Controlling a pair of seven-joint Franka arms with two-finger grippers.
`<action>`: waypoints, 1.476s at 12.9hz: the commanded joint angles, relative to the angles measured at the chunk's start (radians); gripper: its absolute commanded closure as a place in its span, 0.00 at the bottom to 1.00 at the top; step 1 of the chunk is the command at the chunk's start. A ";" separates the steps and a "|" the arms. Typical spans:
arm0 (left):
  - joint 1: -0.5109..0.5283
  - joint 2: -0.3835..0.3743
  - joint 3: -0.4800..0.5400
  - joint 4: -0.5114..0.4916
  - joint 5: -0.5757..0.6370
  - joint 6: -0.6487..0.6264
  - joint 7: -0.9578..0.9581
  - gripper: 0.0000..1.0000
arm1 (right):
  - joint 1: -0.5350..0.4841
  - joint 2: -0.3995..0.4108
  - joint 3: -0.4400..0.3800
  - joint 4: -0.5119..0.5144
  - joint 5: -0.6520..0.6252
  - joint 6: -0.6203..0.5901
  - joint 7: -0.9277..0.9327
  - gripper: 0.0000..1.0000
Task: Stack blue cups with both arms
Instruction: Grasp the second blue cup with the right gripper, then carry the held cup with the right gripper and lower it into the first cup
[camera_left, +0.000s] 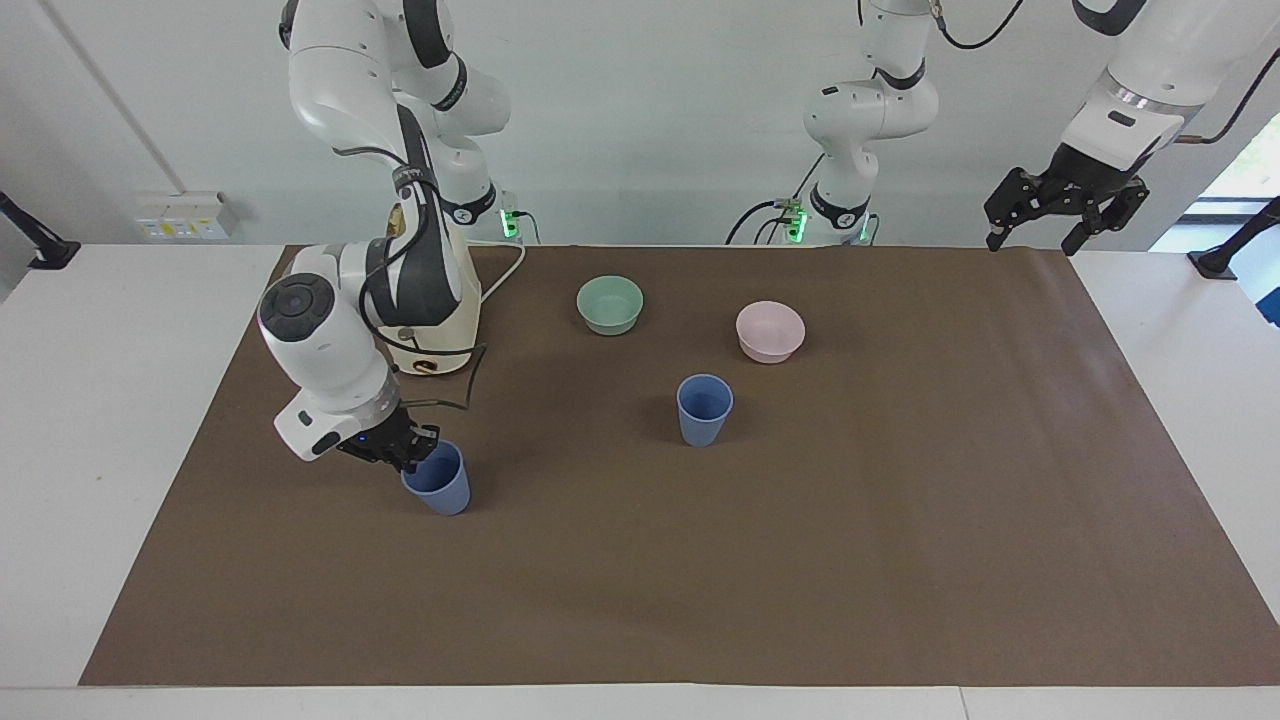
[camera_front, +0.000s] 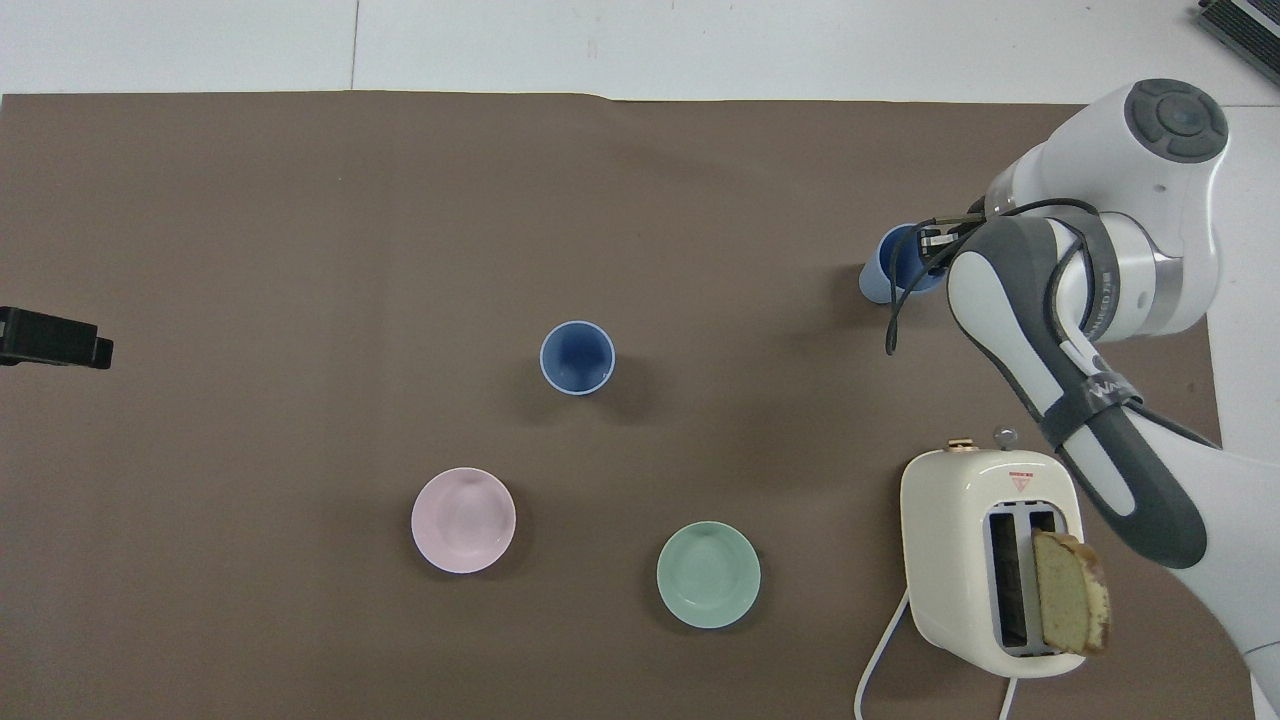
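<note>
Presently: right gripper (camera_left: 403, 447) at the rim of the outer blue cup (camera_left: 437, 482), lift pending.

Its fingers appear pinched on that cup's rim — one inside the mouth, judging by the overhead view; the cup looks slightly tilted, near the mat, toward the right arm's end. Recommend a straight lift, firm pinch, then level carriage to the second blue cup (camera_left: 704, 409), upright mid-table, farther from the robots than the pink bowl (camera_left: 770, 331). Left gripper (camera_left: 1064, 197) waits aloft, fingers spread — over the mat's corner.
</note>
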 joint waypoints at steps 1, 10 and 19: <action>0.015 -0.009 -0.014 0.039 0.010 -0.037 0.002 0.00 | -0.014 -0.056 0.006 -0.031 -0.001 0.010 -0.020 1.00; -0.004 -0.014 -0.023 0.028 0.011 -0.075 -0.059 0.00 | 0.000 -0.243 0.286 0.072 -0.006 -0.222 0.343 1.00; -0.016 -0.029 -0.039 -0.013 0.005 -0.054 -0.090 0.00 | 0.184 -0.153 0.402 0.135 -0.021 -0.182 0.707 1.00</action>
